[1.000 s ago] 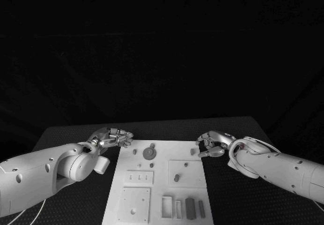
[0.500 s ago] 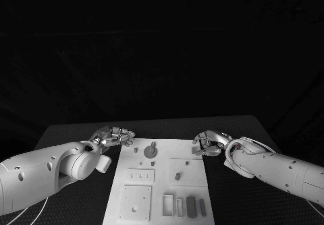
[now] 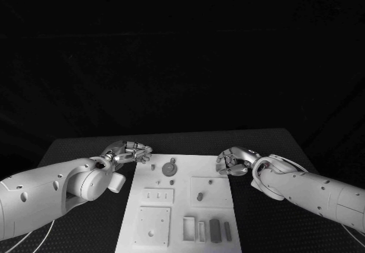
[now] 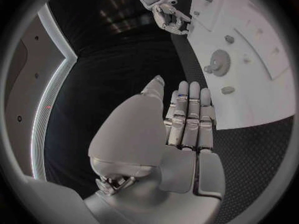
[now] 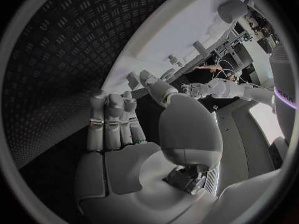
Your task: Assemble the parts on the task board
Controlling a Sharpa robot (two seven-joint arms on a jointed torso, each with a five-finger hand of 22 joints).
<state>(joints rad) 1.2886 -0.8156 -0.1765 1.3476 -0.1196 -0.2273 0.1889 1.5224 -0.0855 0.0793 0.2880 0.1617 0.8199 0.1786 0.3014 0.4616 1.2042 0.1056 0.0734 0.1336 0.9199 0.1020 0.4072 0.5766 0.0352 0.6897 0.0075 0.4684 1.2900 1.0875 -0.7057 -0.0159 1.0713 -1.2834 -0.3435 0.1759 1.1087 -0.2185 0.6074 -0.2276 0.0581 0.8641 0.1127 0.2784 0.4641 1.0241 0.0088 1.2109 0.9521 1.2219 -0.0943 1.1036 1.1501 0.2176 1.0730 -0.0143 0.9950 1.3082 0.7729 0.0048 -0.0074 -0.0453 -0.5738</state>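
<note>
The white task board (image 3: 190,162) lies in the middle of the black table. A round gear part (image 3: 169,168) sits near its far end, a small peg (image 3: 200,196) stands in a raised square plate, and two dark bar parts (image 3: 215,231) lie at the near end. My left hand (image 3: 127,152) hovers at the board's far left corner with its fingers curled in and nothing in them. My right hand (image 3: 232,161) is curled at the board's far right edge, with a small grey part between its thumb and fingers. The left wrist view has my left hand (image 4: 181,119), the gear (image 4: 218,62) and my right hand (image 4: 165,10).
Black patterned table (image 3: 91,221) flanks the board on both sides. A slotted plate (image 3: 158,196) and a square plate (image 3: 152,226) occupy the board's left half. The right wrist view takes in my right hand (image 5: 124,129), the board (image 5: 181,30) and the far left hand (image 5: 199,89).
My right hand has edged left onto the board's far right edge, covering the small peg that stood beside it. The left hand has hardly moved.
</note>
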